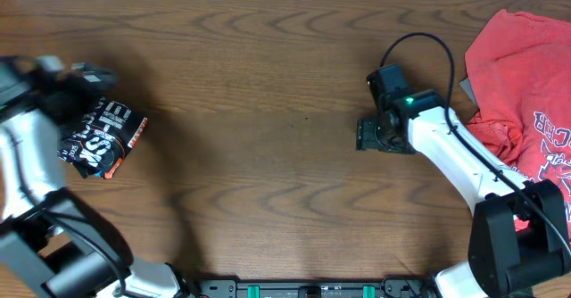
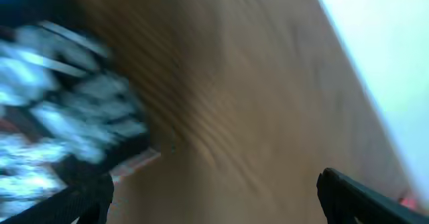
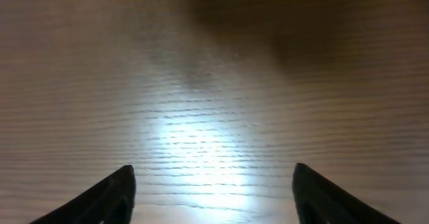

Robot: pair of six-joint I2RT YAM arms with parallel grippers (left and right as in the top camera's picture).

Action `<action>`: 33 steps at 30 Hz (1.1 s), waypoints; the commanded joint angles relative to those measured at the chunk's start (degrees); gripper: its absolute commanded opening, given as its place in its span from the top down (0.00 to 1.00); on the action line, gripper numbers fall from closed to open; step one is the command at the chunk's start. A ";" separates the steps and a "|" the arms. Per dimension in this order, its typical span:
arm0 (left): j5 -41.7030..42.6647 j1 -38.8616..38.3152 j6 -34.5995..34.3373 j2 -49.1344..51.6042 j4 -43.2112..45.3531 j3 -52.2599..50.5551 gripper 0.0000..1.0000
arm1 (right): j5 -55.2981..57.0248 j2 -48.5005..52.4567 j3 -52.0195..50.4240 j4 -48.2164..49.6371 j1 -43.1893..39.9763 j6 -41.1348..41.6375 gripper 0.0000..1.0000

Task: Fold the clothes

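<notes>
so, looks like we're at the tail end: jersey sits folded small by the table's left edge.
left gripper spread just beside it, right gripper spread over mid-table, both empty. next we'd guess backing clear without nudging it.

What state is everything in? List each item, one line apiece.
black jersey: folded into a small bundle, lying flat at the left.
red T-shirt: unfolded, crumpled in a heap at the right.
left gripper: open, holding nothing, beside the jersey; view blurred.
right gripper: open, holding nothing.
</notes>
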 commanded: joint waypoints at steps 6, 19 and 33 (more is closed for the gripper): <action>-13.38 -26.97 11.21 0.26 -9.16 0.33 0.02 | -12.00 -1.09 -0.07 0.70 -5.81 -0.96 0.01; -20.98 -43.76 14.45 0.31 -41.48 0.33 0.02 | -21.33 -1.18 -0.07 -16.98 -13.64 -4.63 0.01; -21.29 -43.58 10.14 -20.31 -41.44 -5.11 0.02 | -12.68 -22.71 -2.71 -21.16 -13.14 -5.05 0.01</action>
